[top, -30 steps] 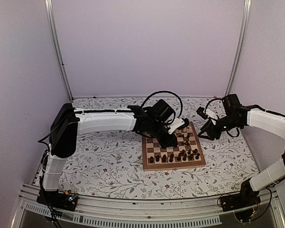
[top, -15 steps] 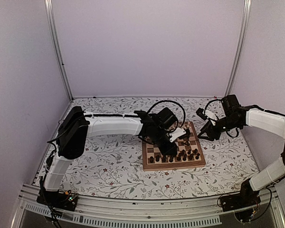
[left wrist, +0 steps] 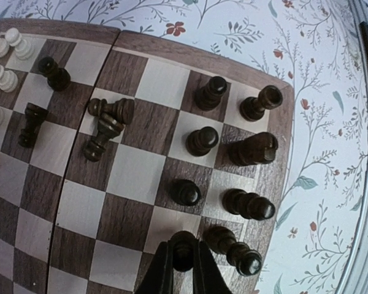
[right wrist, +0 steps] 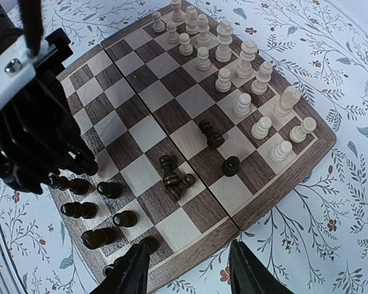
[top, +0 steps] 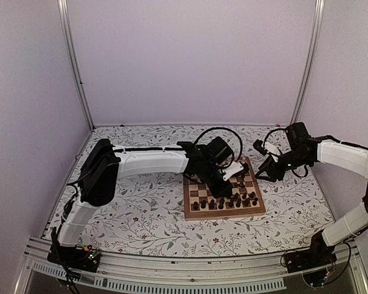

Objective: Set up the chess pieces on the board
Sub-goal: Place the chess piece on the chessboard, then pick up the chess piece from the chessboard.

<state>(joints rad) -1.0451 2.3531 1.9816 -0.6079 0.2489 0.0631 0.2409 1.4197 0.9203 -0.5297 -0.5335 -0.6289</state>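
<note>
**Desk:** Where is your board?
**Floor:** On the floral table cloth lies the chessboard, with your left arm stretched over it.
**Desk:** And the grippers?
**Floor:** Your left gripper is pinched tight on a dark piece among the dark pieces by the board's end. Your right gripper hangs near a side edge, fingers parted, holding nothing. The pale pieces crowd the other end, and toppled dark pieces lie mid-board.

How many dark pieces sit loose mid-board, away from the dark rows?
4: a toppled, touching pair, a third beside them, a fourth nearer the pale pieces. The left arm may hide more.
</note>
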